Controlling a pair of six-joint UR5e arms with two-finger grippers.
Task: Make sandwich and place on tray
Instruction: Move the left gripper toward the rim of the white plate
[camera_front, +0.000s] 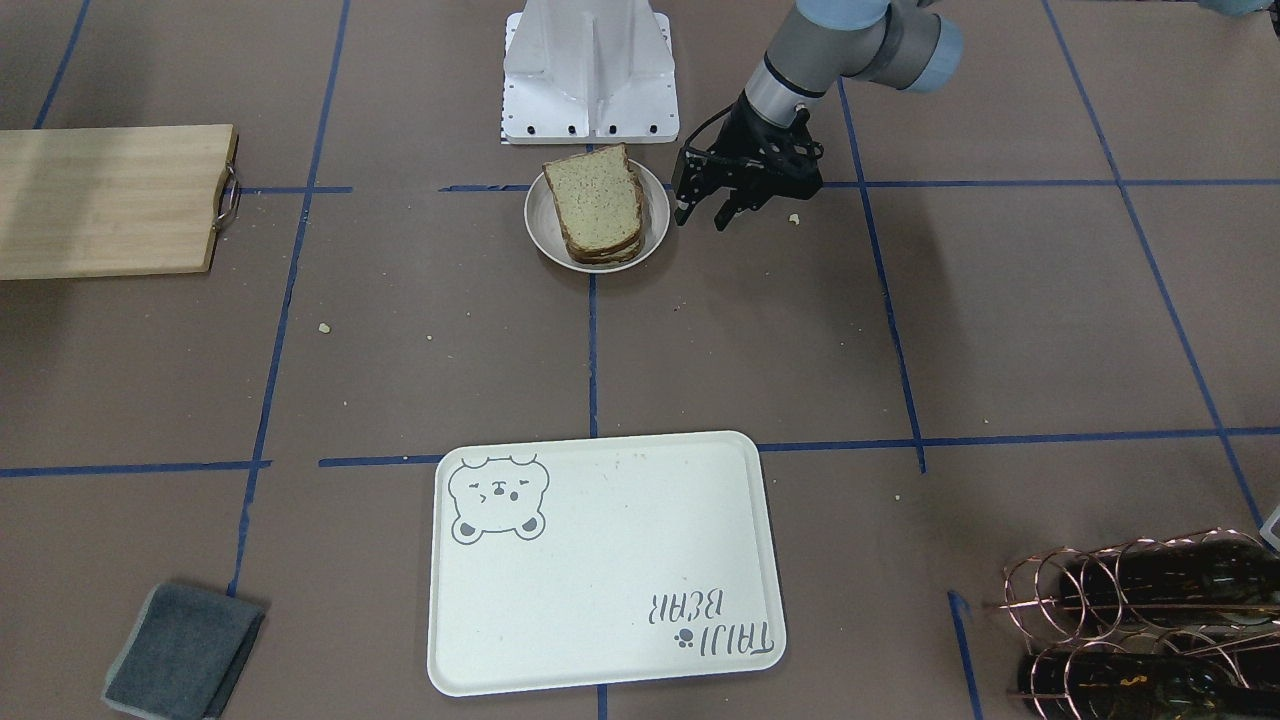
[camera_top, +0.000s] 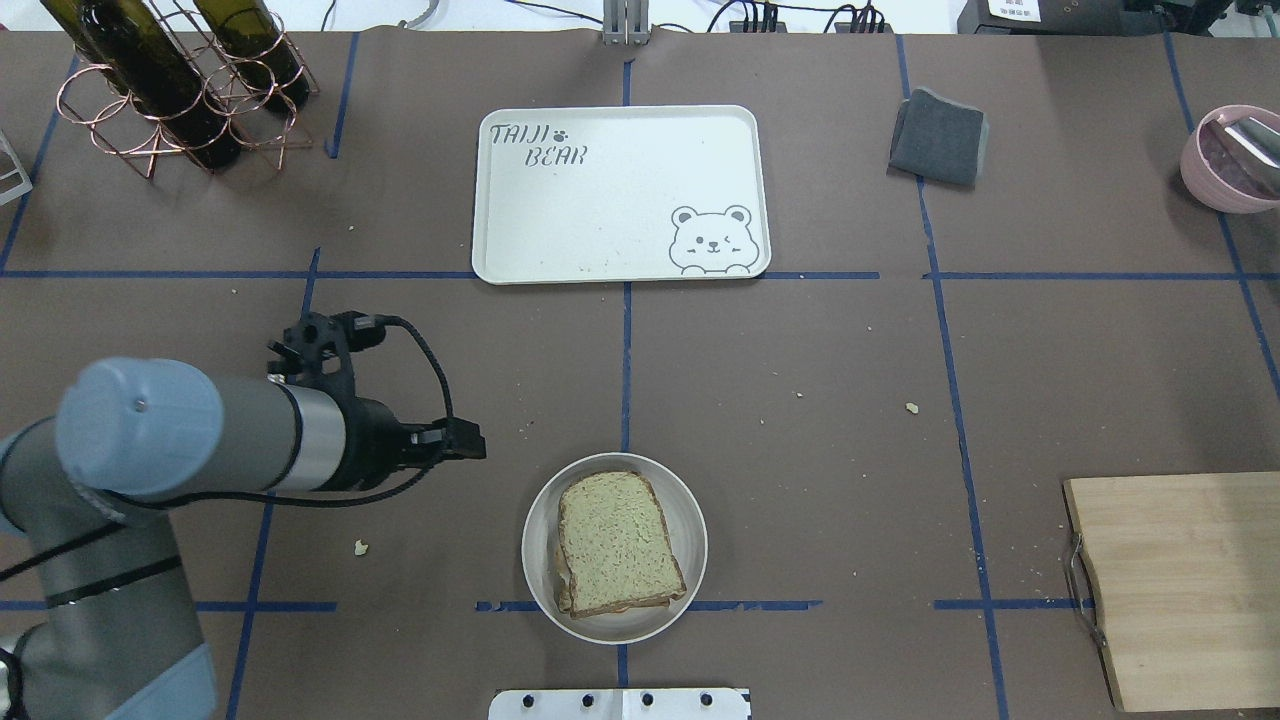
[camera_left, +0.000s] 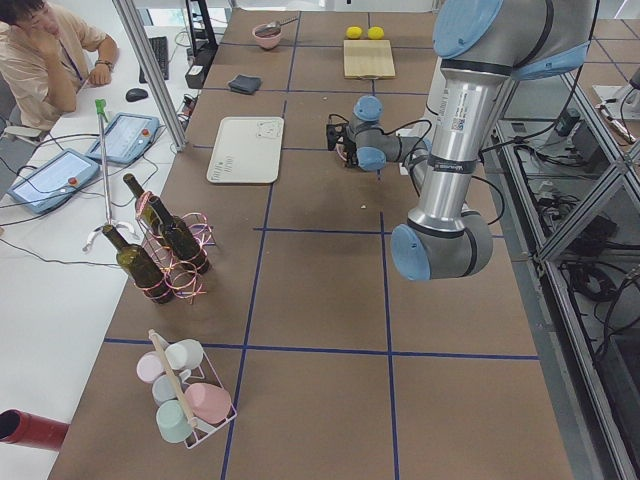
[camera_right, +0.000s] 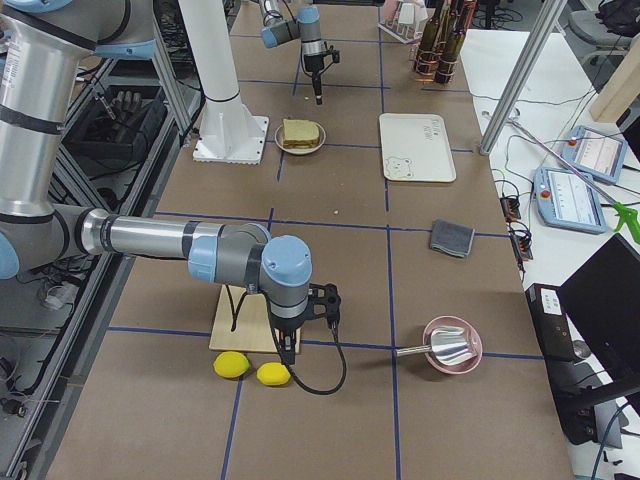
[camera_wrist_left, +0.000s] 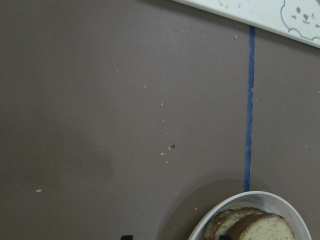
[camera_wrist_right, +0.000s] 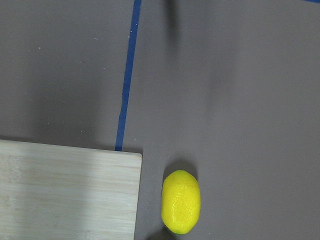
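The sandwich (camera_front: 595, 205), two brown-crusted bread slices stacked, lies on a small round beige plate (camera_front: 540, 235) near the robot base; it also shows in the overhead view (camera_top: 618, 542) and at the bottom of the left wrist view (camera_wrist_left: 250, 227). The cream bear tray (camera_front: 600, 560) (camera_top: 600, 200) lies bare across the table from it. My left gripper (camera_front: 703, 218) (camera_top: 470, 440) hovers beside the plate, open and empty, not touching it. My right gripper (camera_right: 290, 350) shows only in the exterior right view, over the cutting board's corner by two lemons; it is open.
A wooden cutting board (camera_top: 1190, 590) with a metal handle lies on the robot's right. A lemon (camera_wrist_right: 181, 201) lies off its corner. A grey cloth (camera_top: 938, 137), a pink bowl (camera_top: 1230, 160) and a wine bottle rack (camera_top: 170, 90) stand at the far side. Crumbs dot the table.
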